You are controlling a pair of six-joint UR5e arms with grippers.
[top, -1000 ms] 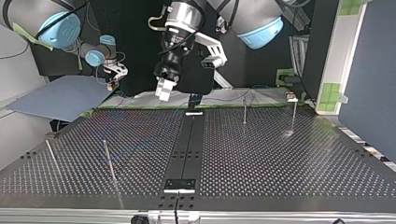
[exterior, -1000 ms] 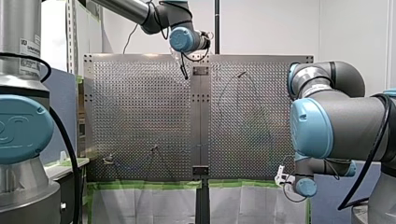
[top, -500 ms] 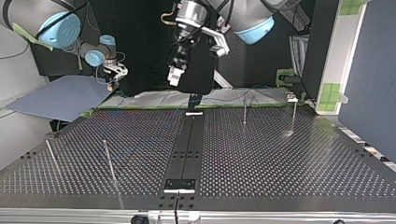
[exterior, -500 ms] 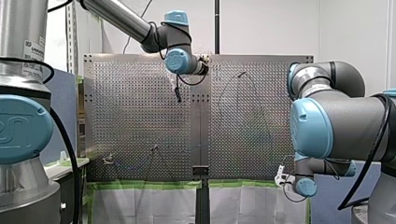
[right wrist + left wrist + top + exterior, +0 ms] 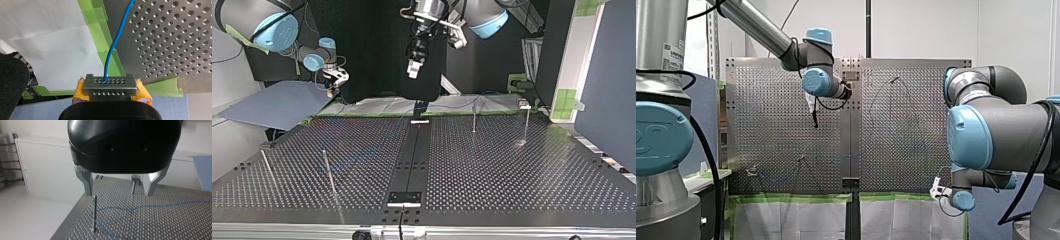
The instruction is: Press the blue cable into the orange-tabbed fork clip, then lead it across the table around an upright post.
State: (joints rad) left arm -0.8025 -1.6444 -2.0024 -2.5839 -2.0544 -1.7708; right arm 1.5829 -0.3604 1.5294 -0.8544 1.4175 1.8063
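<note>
Surface [image 5: 512, 170]: perforated plate with thin upright posts, one of them close ahead of the left pincer in its wrist view [image 5: 94, 213].

My left arm [image 5: 756, 22] is up high. The left pincer [image 5: 413, 70] hangs well above the surface near the centre strip, jaws apart with nothing between them.

Right pincer [image 5: 110, 86]: parked just off the surface's corner, over the green tape, yellow pads clamped on a metal block with holes at the end of the blue cable [image 5: 112, 47].

From there the cable runs up onto the plate. In the left wrist view it lies flat on the surface and bends right at that post's foot; can't tell if it touches.

Orange-tabbed fork clip: can't pick it out for sure in any view, too small.

My read: the seating step is in hand, with no sign the cable is in the clip yet. Right is only anchoring the end; left is free and unloaded.

Next move calls for bringing left down over the cable run with jaws kept apart and clear of the posts, taking hold near the clip and pushing straight in. Right needs to leave some slack, or the cable drags.
</note>
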